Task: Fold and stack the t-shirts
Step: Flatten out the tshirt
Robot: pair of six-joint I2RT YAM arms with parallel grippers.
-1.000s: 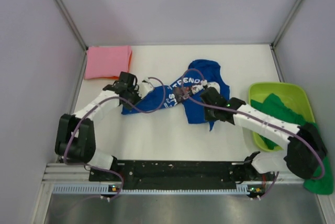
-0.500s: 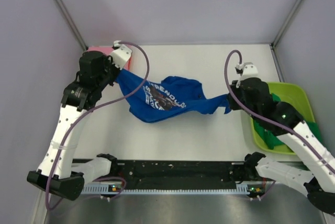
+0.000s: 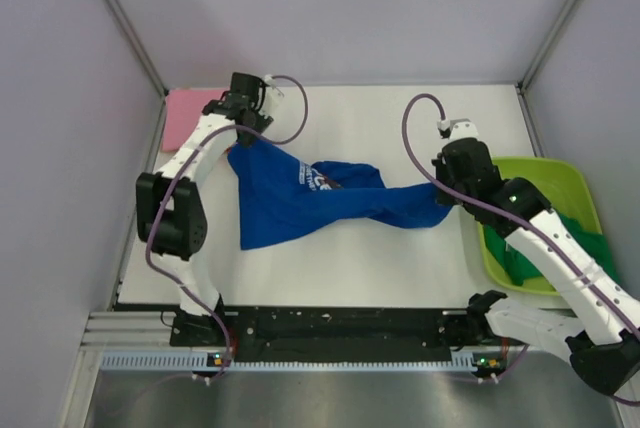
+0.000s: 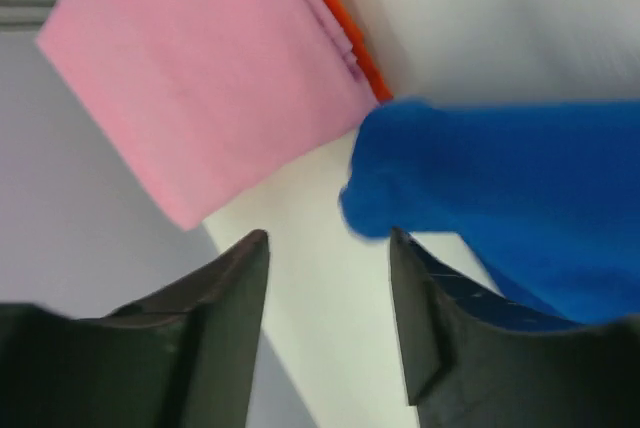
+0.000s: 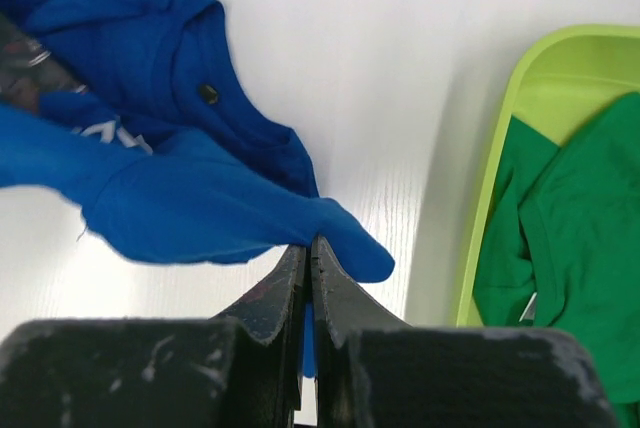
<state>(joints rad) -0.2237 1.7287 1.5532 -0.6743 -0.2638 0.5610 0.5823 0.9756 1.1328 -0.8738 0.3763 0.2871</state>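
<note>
The royal blue t-shirt (image 3: 300, 203) is stretched over the bench (image 3: 350, 268) between the two arms. The right fingers (image 5: 285, 293) are pressed together and pinch one edge of it, near the lime-green tub (image 5: 490, 178) that holds the green t-shirt (image 5: 580, 218). The left fingers (image 4: 230, 318) are spread. The blue cloth lies just past one tip, near the folded pink t-shirt (image 4: 200, 78).

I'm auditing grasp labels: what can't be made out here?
- Print on the blue t-shirt: top view, twisted cloth hides most lettering.
- Whether left tool touches it: left wrist view, blurred.
- Rest of the green t-shirt: right wrist view, cut by frame edge.
- Orange strip beside the pink t-shirt: left wrist view, unidentifiable.
</note>
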